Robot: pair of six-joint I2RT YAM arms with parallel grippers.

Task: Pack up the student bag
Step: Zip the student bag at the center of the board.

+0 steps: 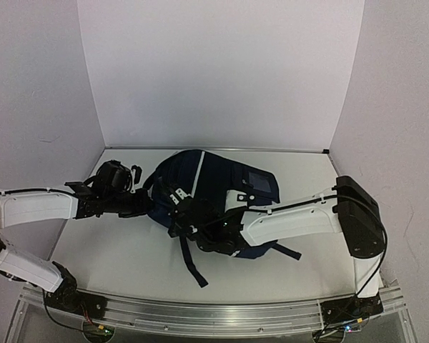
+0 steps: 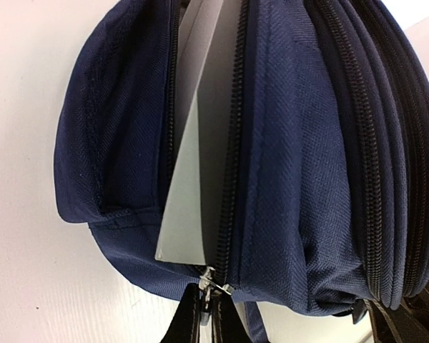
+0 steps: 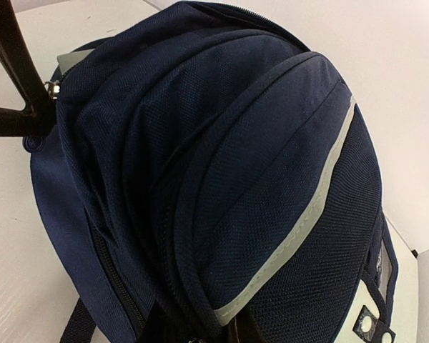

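fingers of left gripper pinch zipper pull on woven, domed student bag; right gripper unclear.

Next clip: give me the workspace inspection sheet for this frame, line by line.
Surface: white table, the bag lying on it.
Job's things: student bag mid-table, one zip open, grey panel showing in the gap.
Clutter: nothing seen.
Grippers: left gripper, fingers shut on the zipper pull; right gripper at the bag's fabric, grip unclear.
Cables: black cable along the right arm.
Surroundings: white walls on three sides.
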